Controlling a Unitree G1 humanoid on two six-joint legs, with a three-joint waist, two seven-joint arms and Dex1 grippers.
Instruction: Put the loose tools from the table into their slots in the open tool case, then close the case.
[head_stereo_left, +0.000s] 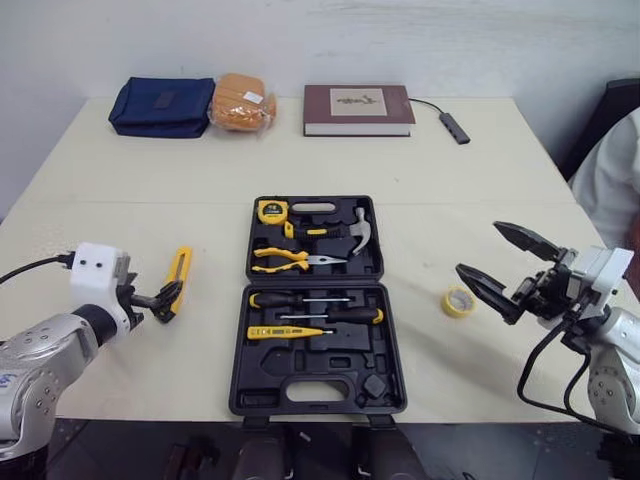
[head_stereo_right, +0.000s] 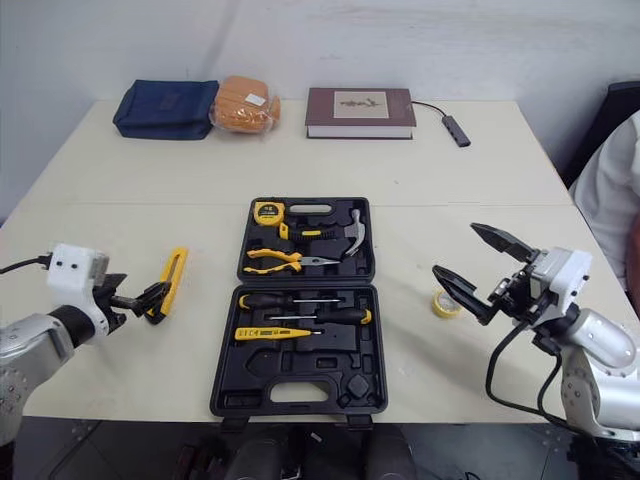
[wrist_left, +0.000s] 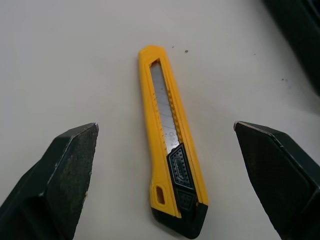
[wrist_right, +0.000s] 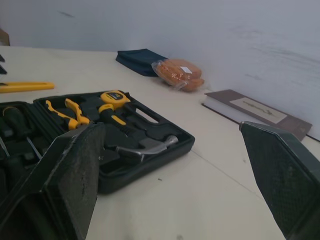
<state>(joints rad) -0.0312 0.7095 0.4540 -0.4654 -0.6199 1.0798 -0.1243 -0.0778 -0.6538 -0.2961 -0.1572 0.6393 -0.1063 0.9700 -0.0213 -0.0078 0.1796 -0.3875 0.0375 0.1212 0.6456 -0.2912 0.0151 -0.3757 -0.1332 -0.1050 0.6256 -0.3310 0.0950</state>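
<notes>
**Both claws spread; knife and tape loose outside the case**

Left claw (head_stereo_left: 165, 303): spread wide, pinching nothing. Straight ahead of it, in line with the gap between its fingers (wrist_left: 60, 175), the yellow utility knife (wrist_left: 172, 145), flat on the surface (head_stereo_left: 120, 170). Black butt end nearest the claw, close to the fingertips; blade end pointing away.

Off to the knife's far side from this claw, the open tool case (head_stereo_left: 340, 350), well apart from the fingers. Seated in its slots: hammer (head_stereo_left: 358, 232), pliers (head_stereo_left: 285, 260), tape measure (head_stereo_left: 272, 210) and screwdrivers (head_stereo_left: 310, 300).

Right claw (head_stereo_left: 478, 247): likewise spread wide, gripping nothing, held above the surface. Near its lower fingertip, between claw and case, the yellow tape roll (head_stereo_left: 459, 301), lying flat on the surface.
</notes>
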